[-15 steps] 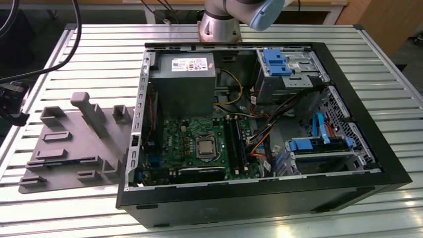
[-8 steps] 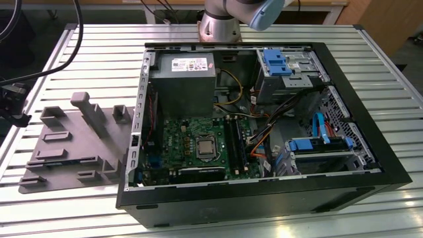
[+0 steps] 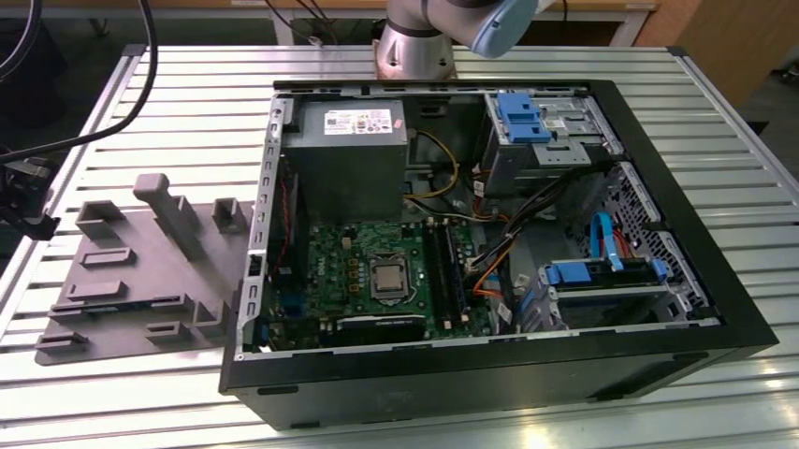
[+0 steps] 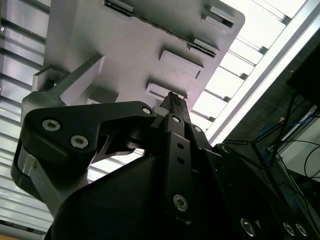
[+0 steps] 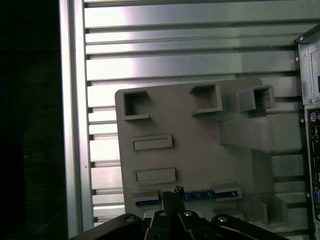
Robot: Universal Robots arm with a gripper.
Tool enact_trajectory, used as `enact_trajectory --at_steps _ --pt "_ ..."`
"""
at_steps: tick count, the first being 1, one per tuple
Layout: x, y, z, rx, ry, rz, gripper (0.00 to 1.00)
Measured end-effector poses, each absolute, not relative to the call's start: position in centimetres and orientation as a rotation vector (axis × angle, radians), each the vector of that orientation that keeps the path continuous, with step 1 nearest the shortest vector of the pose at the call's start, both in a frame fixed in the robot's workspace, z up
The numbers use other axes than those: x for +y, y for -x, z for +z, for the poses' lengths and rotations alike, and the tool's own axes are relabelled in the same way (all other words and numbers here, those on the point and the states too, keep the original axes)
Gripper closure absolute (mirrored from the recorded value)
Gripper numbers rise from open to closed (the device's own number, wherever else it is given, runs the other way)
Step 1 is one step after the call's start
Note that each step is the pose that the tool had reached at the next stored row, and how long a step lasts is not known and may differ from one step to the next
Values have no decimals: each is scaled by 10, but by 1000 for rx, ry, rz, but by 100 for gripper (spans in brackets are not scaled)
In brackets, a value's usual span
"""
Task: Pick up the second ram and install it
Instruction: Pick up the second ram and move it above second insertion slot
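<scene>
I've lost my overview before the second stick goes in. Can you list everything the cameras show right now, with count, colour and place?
table: one, silver, slatted, under everything
computer case: one, black, open, on the table
power supply: one, grey, inside the case
motherboard: one, green, inside the case
drive bays: two, blue fittings, case side at the exterior view's right
tray: one, grey, raised blocks, at the exterior view's left of the case
second ram: one, dark blue, lying in a tray slot
arm: one, silver and blue, behind the case
gripper: one, black, in the air at the exterior view's far left
</scene>
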State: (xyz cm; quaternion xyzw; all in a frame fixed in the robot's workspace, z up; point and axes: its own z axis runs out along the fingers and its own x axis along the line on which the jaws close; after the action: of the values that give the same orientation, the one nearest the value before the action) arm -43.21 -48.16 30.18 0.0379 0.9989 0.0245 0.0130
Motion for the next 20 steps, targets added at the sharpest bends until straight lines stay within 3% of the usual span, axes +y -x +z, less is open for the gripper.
enact_trajectory --at_steps 20 --pt "-482 432 302 3117 53 79 89"
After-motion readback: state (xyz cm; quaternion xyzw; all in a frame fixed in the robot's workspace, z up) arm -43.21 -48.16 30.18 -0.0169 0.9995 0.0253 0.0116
